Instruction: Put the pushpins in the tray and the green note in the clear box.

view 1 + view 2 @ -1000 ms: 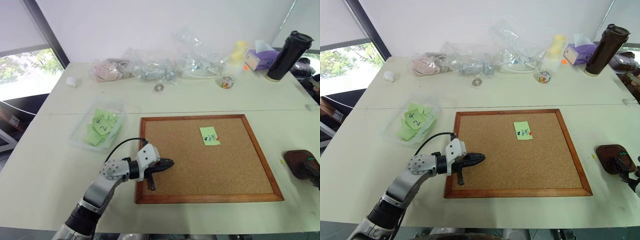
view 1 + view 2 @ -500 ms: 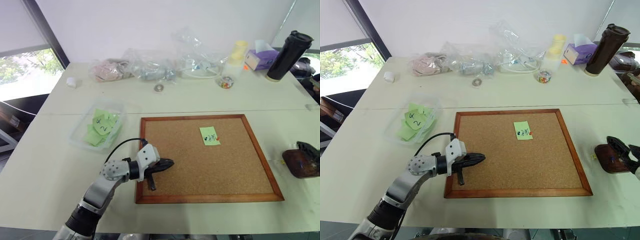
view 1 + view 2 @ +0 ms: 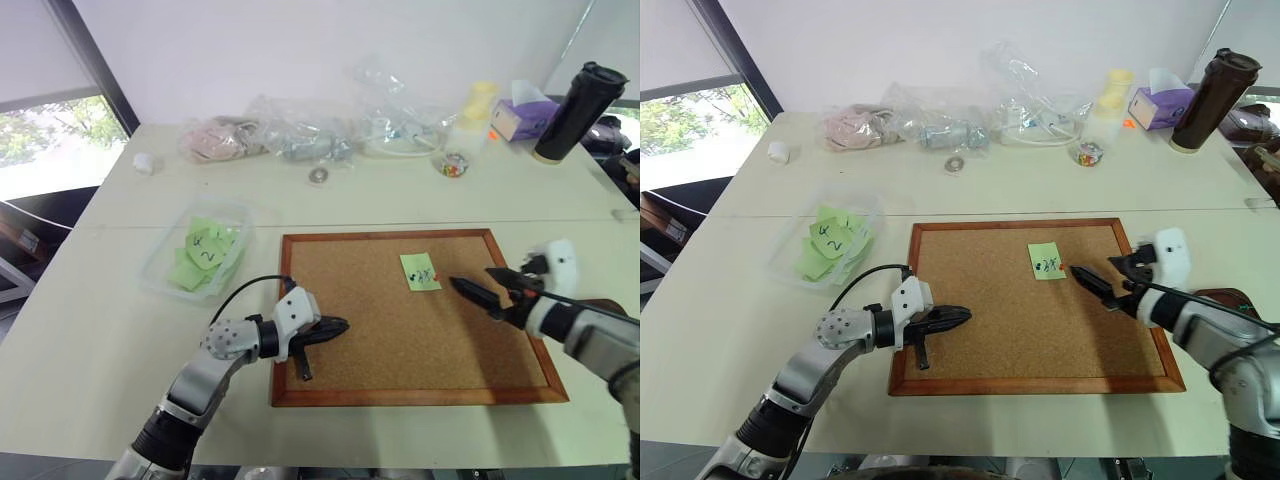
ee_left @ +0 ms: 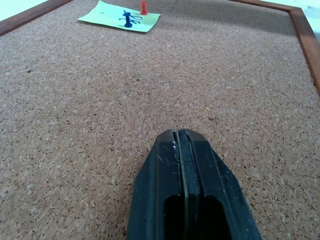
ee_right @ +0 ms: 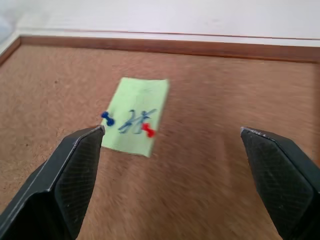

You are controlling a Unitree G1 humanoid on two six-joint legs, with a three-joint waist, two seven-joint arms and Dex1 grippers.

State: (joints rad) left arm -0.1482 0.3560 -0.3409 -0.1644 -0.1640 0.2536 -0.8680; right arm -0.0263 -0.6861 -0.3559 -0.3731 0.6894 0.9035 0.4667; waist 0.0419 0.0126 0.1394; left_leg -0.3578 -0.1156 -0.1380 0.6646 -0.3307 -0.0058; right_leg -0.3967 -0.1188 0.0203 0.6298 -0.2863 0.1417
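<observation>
White tabletop carries a wood-framed corkboard [image 3: 415, 315]; the small light green paper note [image 3: 419, 271] sits pinned at its one o'clock, long axis running twelve-to-six. Right gripper [image 3: 478, 290] spreads wide beside it; left gripper [image 3: 335, 326] is clenched empty.

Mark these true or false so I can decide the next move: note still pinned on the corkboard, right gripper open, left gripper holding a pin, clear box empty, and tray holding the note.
1. The green note is pinned to the corkboard by a blue pin and a red pin. True.
2. The right gripper is open and aimed at the note. True.
3. The left gripper holds a pin. False: it is shut on nothing, over bare cork.
4. The clear box is empty. False: it holds other green notes.
5. The green note lies in the tray. False: it is on the corkboard.
</observation>
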